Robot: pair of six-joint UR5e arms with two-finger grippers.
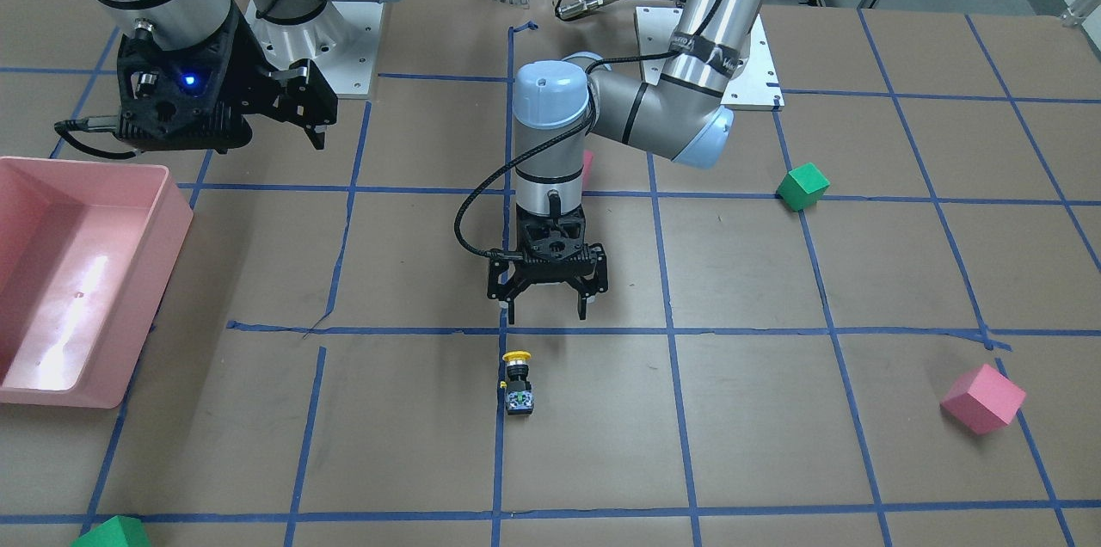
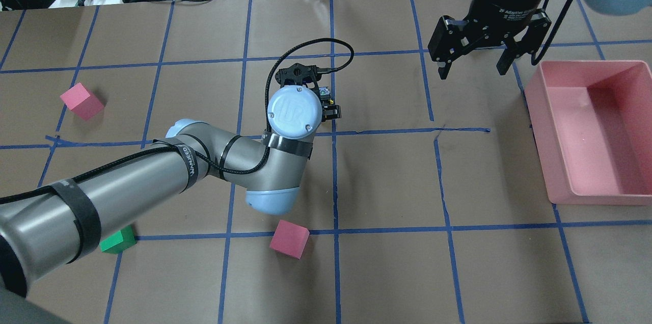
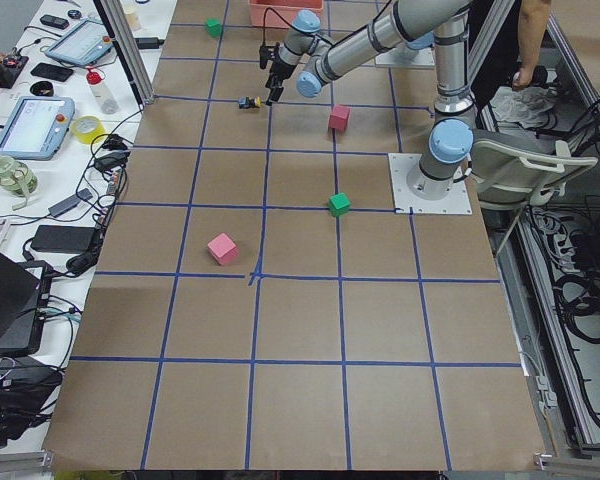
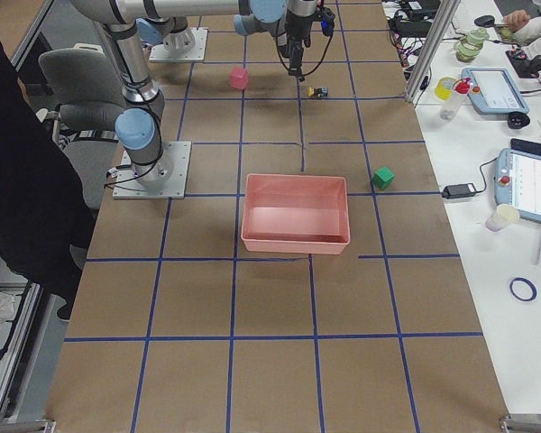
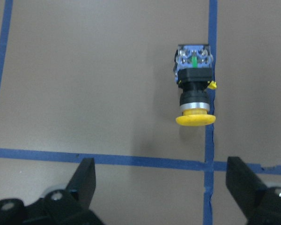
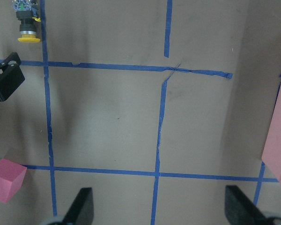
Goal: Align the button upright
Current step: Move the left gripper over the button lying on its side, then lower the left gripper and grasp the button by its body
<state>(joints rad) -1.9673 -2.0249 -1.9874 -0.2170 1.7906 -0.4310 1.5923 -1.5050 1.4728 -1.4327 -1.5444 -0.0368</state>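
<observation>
Just beyond the spread, empty left fingers (image 5: 86, 180), the button (image 5: 194, 89) lies on its side, yellow cap toward them.

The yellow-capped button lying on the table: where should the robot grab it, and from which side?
Probably the black boxy base, from straight above. The button lies on its side, so the base's flat flanks face sideways, while the round cap might slip. The open left end effector hovers just short of it.
</observation>
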